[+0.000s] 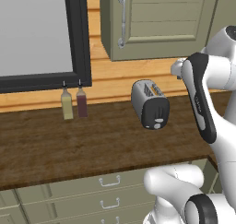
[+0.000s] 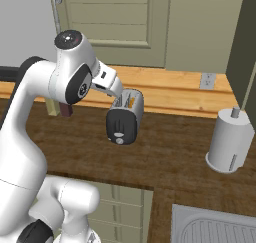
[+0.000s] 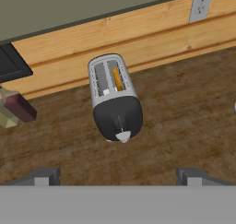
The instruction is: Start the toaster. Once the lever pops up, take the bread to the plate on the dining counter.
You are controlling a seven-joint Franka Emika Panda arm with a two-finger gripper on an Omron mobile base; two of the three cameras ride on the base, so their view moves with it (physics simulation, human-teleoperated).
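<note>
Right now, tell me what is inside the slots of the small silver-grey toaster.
One slot of the toaster holds a golden-tan bread slice, only its top edge showing; the rest is hidden. The other slot looks empty.

Lighting: even, diffuse, moderately bright in all three views; no single source can be made out.

Shadows: faint. No distinct cast shadow under the toaster on the wood worktop; its black end face reads as flat dark. Soft shading only on the underside of the white arm.

Glare: a mild sheen on the toaster's silver shell in the hand view; none on the window pane, which renders as uniform pale grey.

Sharpness: rendered images, uniformly in focus, no motion blur. Wood grain looks slightly smeared and low in resolution; edges show light jaggedness.

Distortion: none noticeable at the edges.
</note>
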